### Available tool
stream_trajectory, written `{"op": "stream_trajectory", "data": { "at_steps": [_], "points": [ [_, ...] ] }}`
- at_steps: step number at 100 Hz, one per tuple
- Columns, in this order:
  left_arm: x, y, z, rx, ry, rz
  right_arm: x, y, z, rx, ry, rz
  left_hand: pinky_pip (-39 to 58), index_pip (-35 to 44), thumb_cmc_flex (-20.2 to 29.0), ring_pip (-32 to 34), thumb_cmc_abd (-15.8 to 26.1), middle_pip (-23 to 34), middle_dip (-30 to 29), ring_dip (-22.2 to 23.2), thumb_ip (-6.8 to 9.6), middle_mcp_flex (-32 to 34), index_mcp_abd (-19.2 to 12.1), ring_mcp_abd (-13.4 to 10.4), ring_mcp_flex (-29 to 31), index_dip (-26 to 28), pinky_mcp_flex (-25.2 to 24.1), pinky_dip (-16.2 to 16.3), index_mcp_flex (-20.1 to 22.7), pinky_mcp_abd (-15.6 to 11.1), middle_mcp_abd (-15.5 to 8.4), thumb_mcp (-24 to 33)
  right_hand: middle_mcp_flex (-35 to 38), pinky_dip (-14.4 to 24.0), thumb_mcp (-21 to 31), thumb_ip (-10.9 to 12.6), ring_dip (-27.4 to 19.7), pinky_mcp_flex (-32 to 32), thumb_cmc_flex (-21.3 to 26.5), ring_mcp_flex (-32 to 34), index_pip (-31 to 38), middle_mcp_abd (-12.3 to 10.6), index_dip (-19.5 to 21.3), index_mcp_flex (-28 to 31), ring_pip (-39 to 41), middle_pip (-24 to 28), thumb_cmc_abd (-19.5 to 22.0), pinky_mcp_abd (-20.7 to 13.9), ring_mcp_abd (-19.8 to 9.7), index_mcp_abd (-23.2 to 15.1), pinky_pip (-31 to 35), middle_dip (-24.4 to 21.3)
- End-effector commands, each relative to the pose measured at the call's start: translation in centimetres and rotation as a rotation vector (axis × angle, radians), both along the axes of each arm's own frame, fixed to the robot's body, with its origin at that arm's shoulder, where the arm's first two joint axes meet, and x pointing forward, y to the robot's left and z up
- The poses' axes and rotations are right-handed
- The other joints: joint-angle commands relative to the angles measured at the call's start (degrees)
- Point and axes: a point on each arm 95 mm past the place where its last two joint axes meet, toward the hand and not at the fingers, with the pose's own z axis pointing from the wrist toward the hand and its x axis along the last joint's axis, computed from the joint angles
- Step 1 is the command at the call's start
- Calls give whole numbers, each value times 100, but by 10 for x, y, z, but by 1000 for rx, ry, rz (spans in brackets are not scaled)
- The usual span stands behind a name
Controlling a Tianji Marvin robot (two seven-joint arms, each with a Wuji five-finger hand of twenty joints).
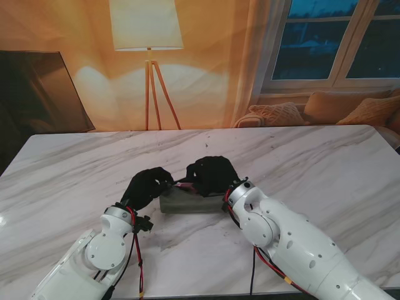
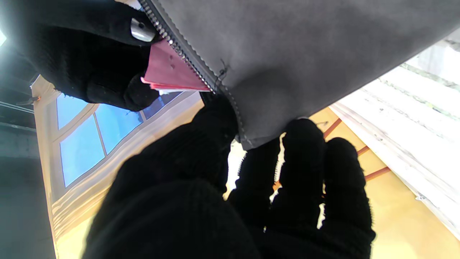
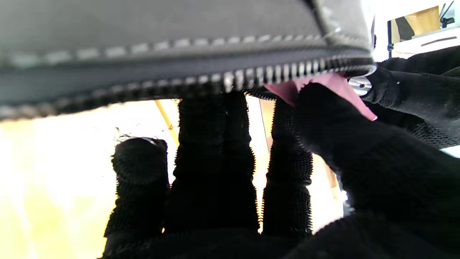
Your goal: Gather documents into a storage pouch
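A grey zip pouch (image 1: 187, 203) stands on the marble table (image 1: 312, 169) between my two black-gloved hands. My left hand (image 1: 147, 185) is shut on the pouch's left end; its fingers (image 2: 222, 144) pinch the pouch (image 2: 305, 54) at the corner beside the zipper (image 2: 179, 46). My right hand (image 1: 212, 175) is over the pouch's top edge and is part open, pinching a red document (image 1: 185, 183). The red document (image 2: 172, 70) sticks partly out of the open zip mouth. My right thumb (image 3: 323, 108) presses on the document (image 3: 336, 84) just under the zipper (image 3: 251, 75).
The table reaches far to both sides and away from me. Beyond its far edge stand a floor lamp (image 1: 148, 37), a dark screen (image 1: 37, 94) at the left and a sofa with cushions (image 1: 325, 109) under the window.
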Motion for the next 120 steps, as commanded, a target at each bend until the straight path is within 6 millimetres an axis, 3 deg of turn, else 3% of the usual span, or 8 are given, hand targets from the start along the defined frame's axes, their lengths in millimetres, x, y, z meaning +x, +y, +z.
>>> {"op": "stream_trajectory", "data": {
  "at_steps": [1,13,28,42,58,78,120],
  "points": [
    [0,-4,1,-10,1,-17,-1,5,-4,-1,17,4,168,324,324,1,234,45,-7,-55,-63,170,-371,281,210,178,-1,65,65,-243,-52,-29,102,-83,318,-90,-91,63,252,85,94,42,-59,199,34,-54,-196,-8,-6,-154,206,8],
    [0,-5,1,-13,-1,-17,-2,8,-6,16,13,6,171,327,326,2,238,45,-9,-59,-63,168,-370,285,213,182,3,64,63,-244,-44,-36,62,-105,397,-59,-160,77,545,72,213,31,-46,464,73,-80,-232,-33,20,-249,203,13],
    [0,-5,1,-16,-1,-19,-2,12,-6,58,-14,11,173,331,325,4,248,46,-11,-62,-63,169,-374,287,212,187,1,63,62,-243,-47,-45,635,-166,119,28,-268,708,1084,755,520,75,-73,1284,729,165,205,-92,-94,-49,611,-46],
    [1,-6,1,-18,2,-22,-1,13,-1,87,-25,18,170,332,325,5,252,45,-13,-65,-64,166,-374,294,207,194,-7,61,56,-244,-38,-57,824,-399,244,1,48,1366,1057,1419,592,315,262,1427,1175,457,171,-205,-297,99,604,-74],
    [1,-6,1,-18,3,-20,0,11,8,65,-41,40,171,330,319,8,262,52,-13,-66,-66,164,-366,301,199,198,-14,62,55,-247,-31,-72,828,-436,412,-30,211,1792,1078,1706,626,514,457,1530,1386,662,40,-185,-480,347,523,-13],
    [2,-6,2,-19,-5,-22,-3,16,12,-22,-53,100,177,310,312,15,261,63,-22,-68,-64,165,-376,304,206,182,-8,65,45,-238,-38,-79,833,-346,489,-33,279,2128,1103,1900,513,527,487,1647,1471,688,-89,-189,-521,416,531,1],
    [0,-6,3,-28,-14,-24,-1,33,-7,-151,-3,113,177,290,286,17,254,92,-40,-75,-63,160,-359,304,205,136,-6,66,41,-240,-44,-92,891,-206,686,-51,331,2545,1112,2200,491,573,213,1637,1445,672,-287,-130,-517,706,493,63]
  ]
}}
